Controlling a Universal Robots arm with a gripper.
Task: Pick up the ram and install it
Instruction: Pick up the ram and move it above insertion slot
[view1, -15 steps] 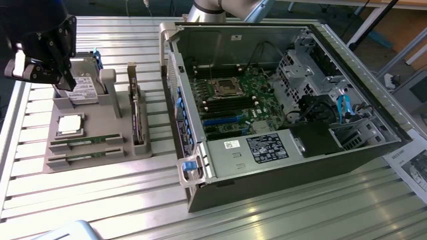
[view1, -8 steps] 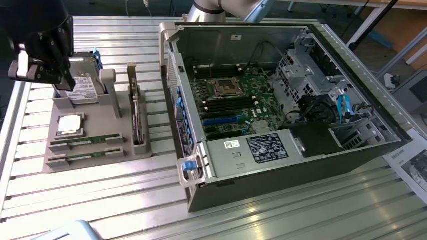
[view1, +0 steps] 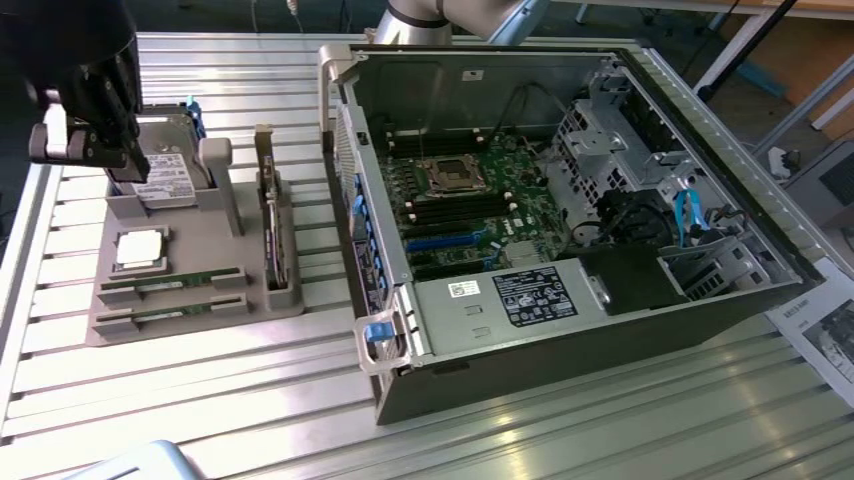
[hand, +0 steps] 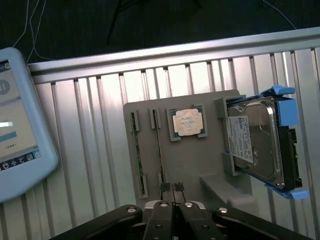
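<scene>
Two green ram sticks (view1: 171, 285) (view1: 171, 310) lie in slots at the near end of a grey holder tray (view1: 200, 240) on the exterior view's left. In the wrist view the same two sticks (hand: 159, 145) (hand: 134, 150) show as thin strips side by side on the tray (hand: 200, 160). My gripper (view1: 94, 150) hangs high over the tray's far end, by the hard drive (view1: 167, 175), well apart from the ram. Its fingers (hand: 165, 188) are pressed together and hold nothing, so the gripper (hand: 172, 188) is shut.
The tray also carries a silver processor chip (view1: 140, 248) and an upright dark card (view1: 274, 230). The open computer case (view1: 561, 200) with its motherboard (view1: 467, 200) lies on the exterior view's right. A pale blue tablet (hand: 20, 130) rests beside the tray on the slatted metal table (view1: 174, 400).
</scene>
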